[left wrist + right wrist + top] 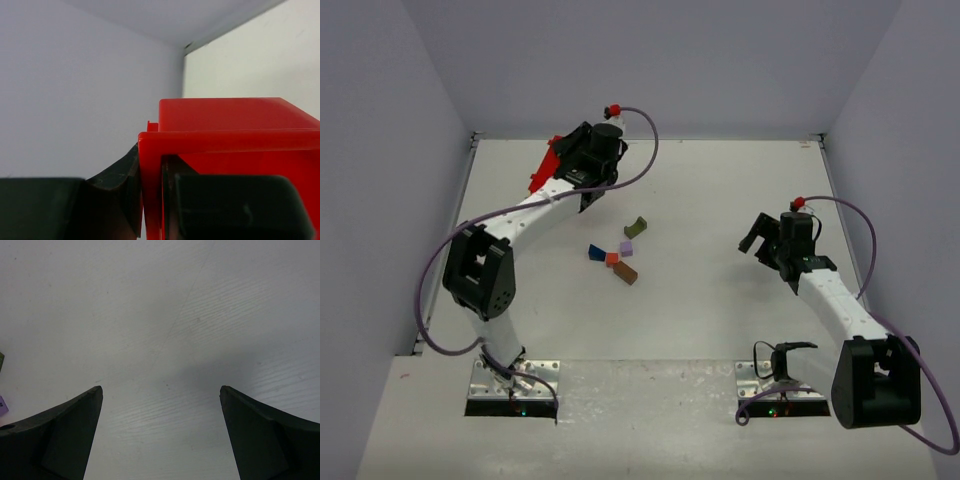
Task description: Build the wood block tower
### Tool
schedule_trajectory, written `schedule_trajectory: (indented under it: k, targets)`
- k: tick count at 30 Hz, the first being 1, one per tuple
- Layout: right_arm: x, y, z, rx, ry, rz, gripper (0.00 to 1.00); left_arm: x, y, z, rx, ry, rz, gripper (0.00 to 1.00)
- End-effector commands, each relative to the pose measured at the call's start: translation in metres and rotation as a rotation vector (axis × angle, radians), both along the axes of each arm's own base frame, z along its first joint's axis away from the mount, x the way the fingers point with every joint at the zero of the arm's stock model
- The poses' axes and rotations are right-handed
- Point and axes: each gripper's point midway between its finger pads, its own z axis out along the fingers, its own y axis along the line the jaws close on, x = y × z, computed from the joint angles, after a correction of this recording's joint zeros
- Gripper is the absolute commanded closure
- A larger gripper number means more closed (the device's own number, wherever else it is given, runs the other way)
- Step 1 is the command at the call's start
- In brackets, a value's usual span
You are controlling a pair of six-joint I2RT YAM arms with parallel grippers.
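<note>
The table (pixel 720 330) is walled on 3 sides, with wide bare surface to the right of the red bin (pixel 235 120). The bin hangs tilted at the far left, and the left gripper (pixel 155 200) is pinched nearly closed on its wall. Well to the bin's right, the right gripper (pixel 160 440) hovers spread fully, holding nothing. 5 blocks lie unstacked nearer than the bin and to its right: brown block (pixel 626 272), olive arch (pixel 636 226), lilac block (pixel 626 247), dark blue wedge (pixel 596 253), orange-red block (pixel 612 259). They look light, rigid and smooth, likely to skid, so pinch flat opposite faces from above. Several sit close together, leaving fingers little room.
</note>
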Motion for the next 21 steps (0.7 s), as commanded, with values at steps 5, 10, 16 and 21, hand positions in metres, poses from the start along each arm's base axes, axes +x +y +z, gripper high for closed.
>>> schedule_trajectory:
  k: [5,10,16,21]
  targets:
    - [0.016,0.0,0.023,0.002,-0.094,0.006,0.01,0.039,0.037,-0.003,-0.862,-0.212,-0.167,1.0]
    - [0.015,0.001,0.023,0.005,-0.088,0.01,0.01,0.05,0.109,-0.048,-1.122,-0.177,0.142,1.0]
    - [0.014,0.001,0.022,0.008,-0.076,0.008,0.01,0.036,0.169,-0.107,-1.338,-0.23,0.535,1.0]
    - [0.013,0.0,0.021,0.004,-0.068,0.001,0.01,0.021,0.188,-0.138,-1.393,-0.331,0.745,0.92]
